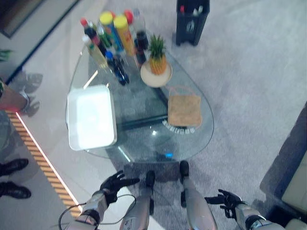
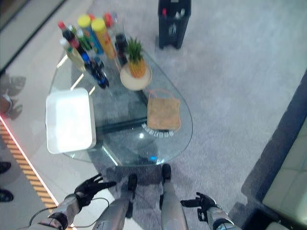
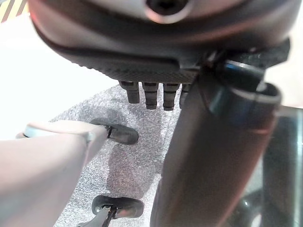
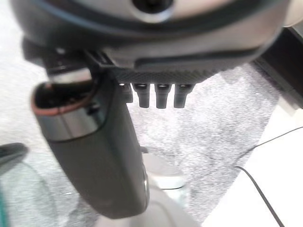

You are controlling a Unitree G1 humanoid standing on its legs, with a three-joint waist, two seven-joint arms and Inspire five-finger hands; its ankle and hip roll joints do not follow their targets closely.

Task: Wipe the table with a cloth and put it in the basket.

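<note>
The left hand hangs low beside the robot, short of the near edge of the bench, fingers spread and relaxed, holding nothing and touching nothing. The right hand hangs likewise on the other side, over the grey carpet, fingers loosely spread and empty. In each wrist view the fingers show straight past the palm, with carpet and other things beyond.

The cloth lies flat on the glass top near the bench's right edge, toward the near end, just this side of the pineapple on its round plate. It is tan and roughly square, with white lettering on the glass along its near edge. It looks soft, thin and light, so it should crumple under the fingers and slide easily on the smooth glass. Pressing down on its middle with flat fingers would likely suit wiping; to lift it, pinching a bunched fold near an edge seems best.

The white basket sits at the bench's left edge, well apart from the cloth. Bottles crowd the far left corner, and a dark bin stands on the carpet past the far end.
</note>
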